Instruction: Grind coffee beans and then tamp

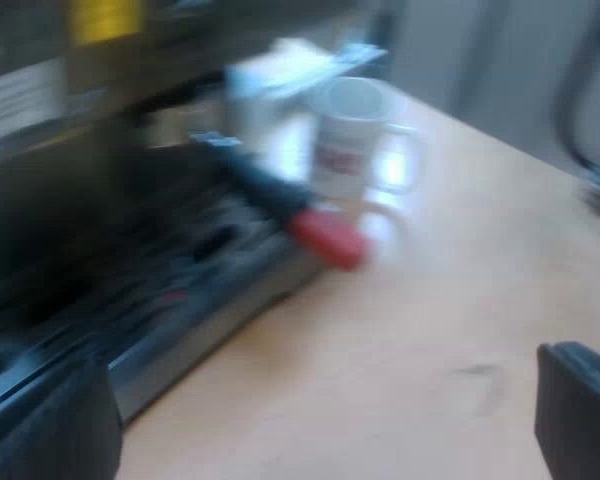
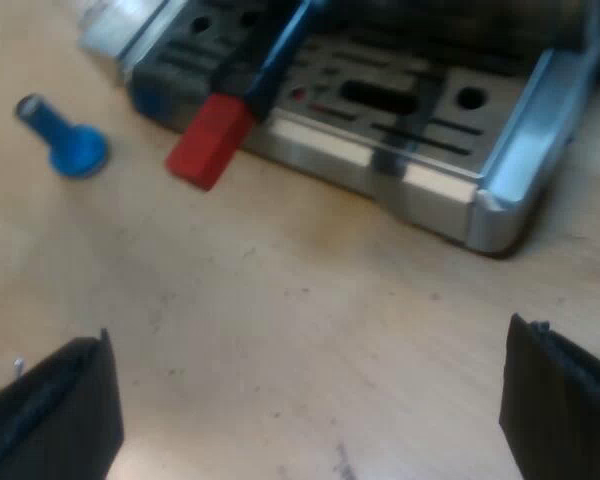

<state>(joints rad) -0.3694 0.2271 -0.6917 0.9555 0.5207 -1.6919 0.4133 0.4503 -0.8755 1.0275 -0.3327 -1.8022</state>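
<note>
**Metal holder's dark, red-ended handle (image 2: pixel 260 65) juts over the espresso machine's tray; both pairs of jaws released**

In the left wrist view, the handle (image 1: pixel 280 200) comes out from the front of the dark, steel-trimmed espresso machine (image 1: pixel 70 200). It reaches across the slotted steel drip tray (image 1: pixel 190 300). Its red end (image 1: pixel 327 237) lies past the tray's edge, over the pale wooden bench (image 1: pixel 430 340). The holder's metal head is hidden, so I cannot tell whether it is locked in.

A white mug (image 1: pixel 365 140) with red print stands upright on the bench just beyond the red end, close to the side of the machine. Its loop handle points away from the machine. Something pale sits behind the mug, but it is too blurred to name.

In the right wrist view, the drip tray (image 2: pixel 410 120) shows its slots and a bright steel front corner. The red end (image 2: pixel 210 140) overhangs the tray's front edge. A small blue tamper (image 2: pixel 68 140) with a dark tip rests on the bench (image 2: pixel 300 300) near the red end. It is clear of both the red end and the tray. I cannot tell whether it stands or lies tilted.

The left jaws are spread wide, with one black finger (image 1: pixel 580 410) over bare bench and the other beside the tray's near corner. They grasp nothing. The right jaws are likewise spread wide, and their black fingers (image 2: pixel 50 410) hang over bare bench short of the tray's front, with nothing between them.
</note>
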